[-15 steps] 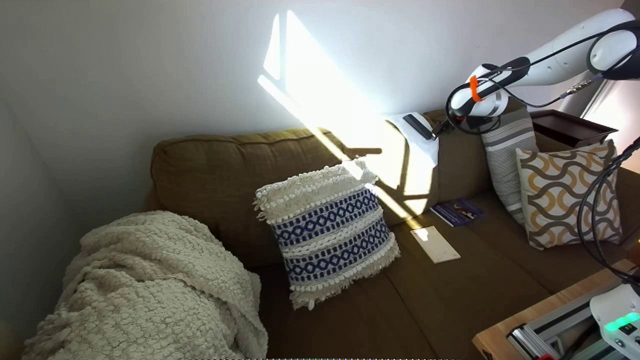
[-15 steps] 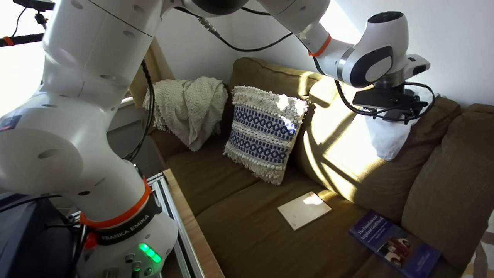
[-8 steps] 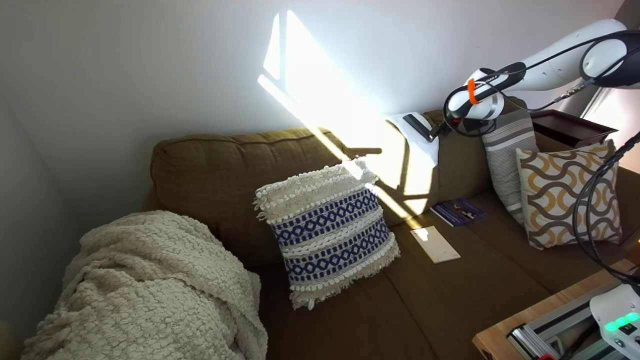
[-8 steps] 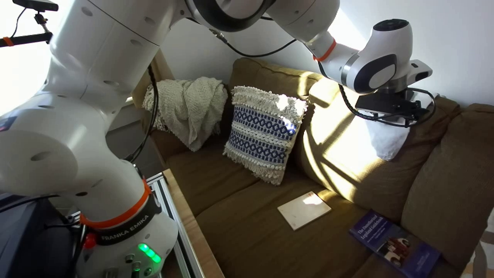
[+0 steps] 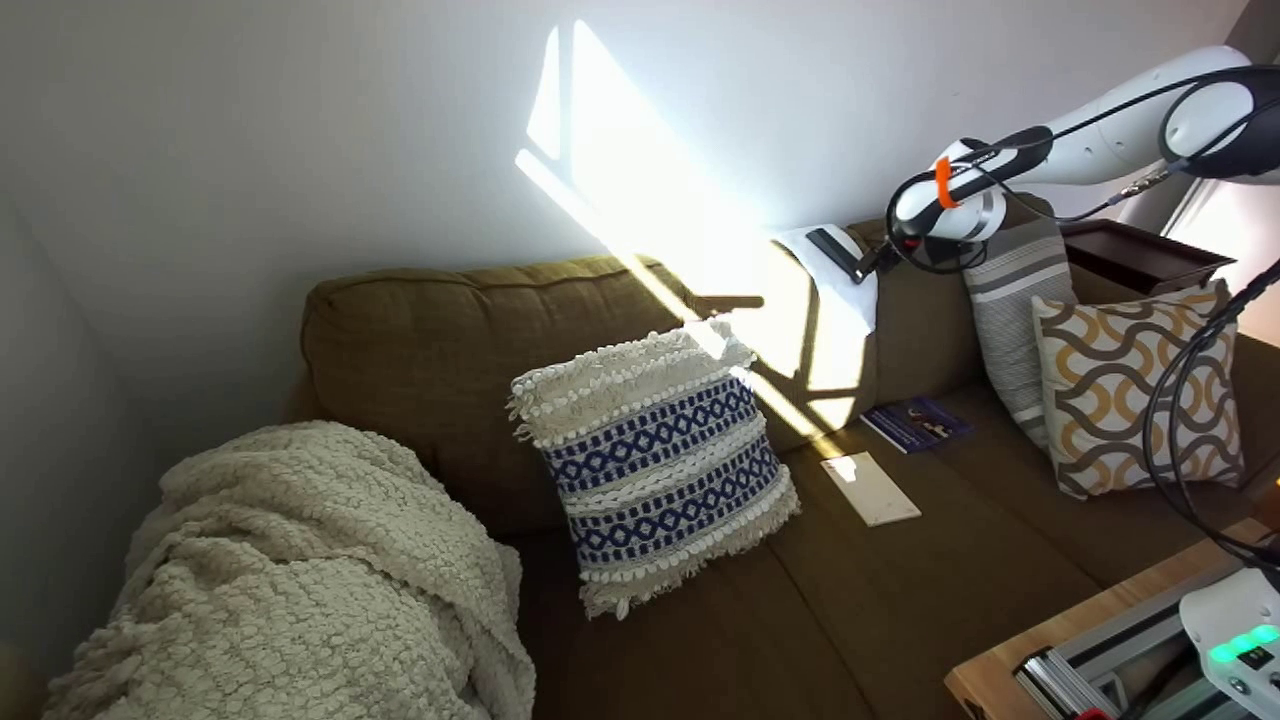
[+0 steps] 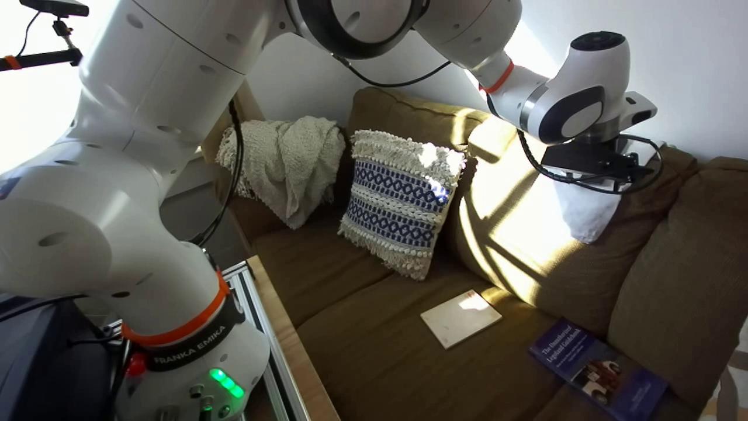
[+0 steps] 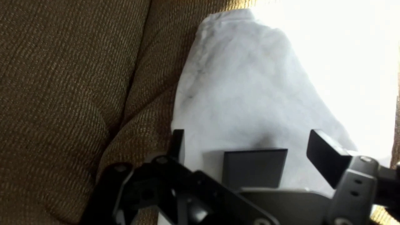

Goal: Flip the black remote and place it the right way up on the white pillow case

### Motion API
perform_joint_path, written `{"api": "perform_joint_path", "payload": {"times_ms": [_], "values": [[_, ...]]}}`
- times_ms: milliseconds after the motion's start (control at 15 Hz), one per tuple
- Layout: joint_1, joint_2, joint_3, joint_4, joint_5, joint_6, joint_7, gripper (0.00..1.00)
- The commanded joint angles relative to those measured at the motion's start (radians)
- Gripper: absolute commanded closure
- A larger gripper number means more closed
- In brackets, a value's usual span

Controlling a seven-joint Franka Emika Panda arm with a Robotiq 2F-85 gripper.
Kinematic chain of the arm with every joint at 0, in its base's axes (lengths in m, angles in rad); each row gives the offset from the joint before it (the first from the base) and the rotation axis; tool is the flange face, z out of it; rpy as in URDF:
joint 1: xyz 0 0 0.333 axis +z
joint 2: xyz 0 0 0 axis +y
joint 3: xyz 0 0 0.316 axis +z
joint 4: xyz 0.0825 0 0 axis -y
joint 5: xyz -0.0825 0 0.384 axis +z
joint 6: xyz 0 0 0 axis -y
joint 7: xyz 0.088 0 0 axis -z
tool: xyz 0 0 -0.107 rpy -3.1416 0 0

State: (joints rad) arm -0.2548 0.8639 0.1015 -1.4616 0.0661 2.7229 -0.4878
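**Likely pre-grasp: shallow bite, drag and a bad flip are the main hazards**

End effector (image 7: 248, 147): open, gripping nothing. In the wrist view the jaws stand apart, with one end of the remote (image 7: 254, 168) showing between them. Jaw depth relative to it: cannot tell.

Remote lies on the white case (image 7: 237, 87), which is draped over the cushion (image 7: 162, 68). In an exterior view it reads as a plain black bar; no buttons discernible, so which way up: cannot tell.

Step (judgement): lining up a grasp for the flip.

Expected failure modes:

1. Cloth pinch. Case is creased and probably loose; closing too low would gather it, and lifting would drag both.
2. Miss. Remote looks thin; closing too high would skim its top.
3. Uneven push. Gaps on either side look unequal, so one jaw may touch first and slide the remote along.
4. Swing. A hold near one end leaves most of the length unsupported; it could pivot mid-flip and land on edge.
5. Clearance. Wall (image 5: 300, 150) rises behind the cushion and a cable (image 6: 537, 169) loops beside the end effector; a large roll risks a bump or snag.
6. Placement. Cushion top seems rounded; a tilted release may let the remote slide off. Sun patch (image 7: 343, 47) bleaches part of the case, obscuring its edge.
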Motion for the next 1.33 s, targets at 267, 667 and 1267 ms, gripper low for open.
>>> {"api": "perform_joint_path", "payload": {"times_ms": [267, 667, 1267], "values": [[-0.044, 0.045, 0.061, 0.056, -0.014, 0.006, -0.059, 0.31], [-0.05, 0.048, 0.07, 0.063, -0.016, 0.003, -0.074, 0.74], [0.041, -0.013, -0.067, 0.047, -0.161, -0.01, -0.025, 0.74]]}}
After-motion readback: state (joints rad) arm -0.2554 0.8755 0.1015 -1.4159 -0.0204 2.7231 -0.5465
